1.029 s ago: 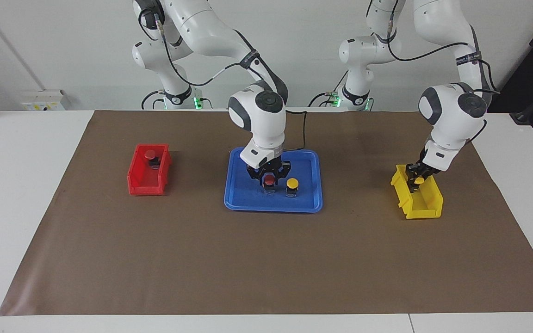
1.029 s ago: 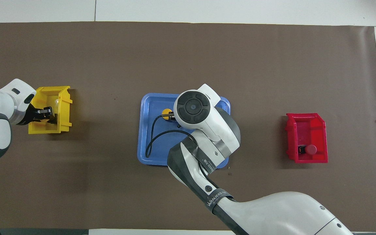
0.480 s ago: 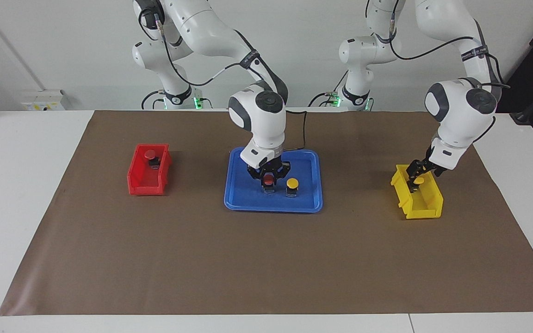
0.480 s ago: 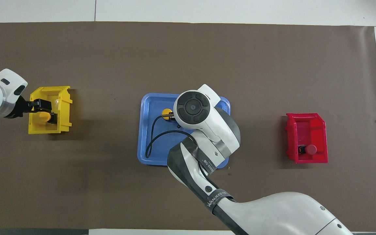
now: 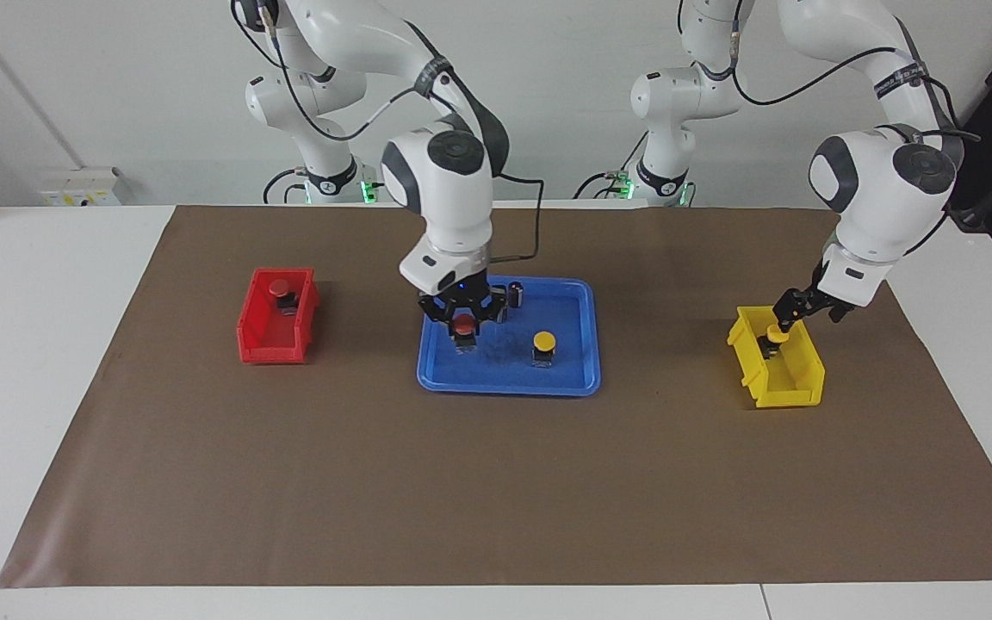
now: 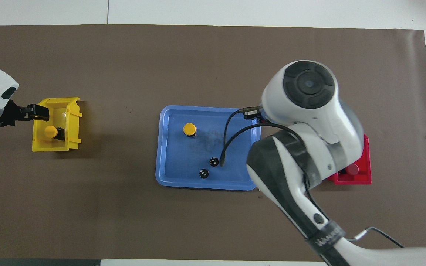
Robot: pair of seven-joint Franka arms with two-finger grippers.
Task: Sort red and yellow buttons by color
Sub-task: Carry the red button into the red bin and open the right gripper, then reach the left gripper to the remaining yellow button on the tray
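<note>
Even, bright light falls from above across the desk (image 5: 48, 362) and its brown mat (image 5: 496, 482), with no harsh glare. Shadows are soft and short: a faint one lies on the mat beside the red bin (image 5: 276, 327), another beside the yellow bin (image 5: 776, 370); the diffuse smudge on the floor of the blue tray (image 5: 509, 349), left of the raised right tool (image 5: 461, 320) in the overhead view, is a mark. The white arm shells carry mild highlights. Both views are sharp across the desk. In the overhead view the right arm's wrist housing (image 6: 309, 92) looms large and close to the lens; the mat's edges run nearly straight.
</note>
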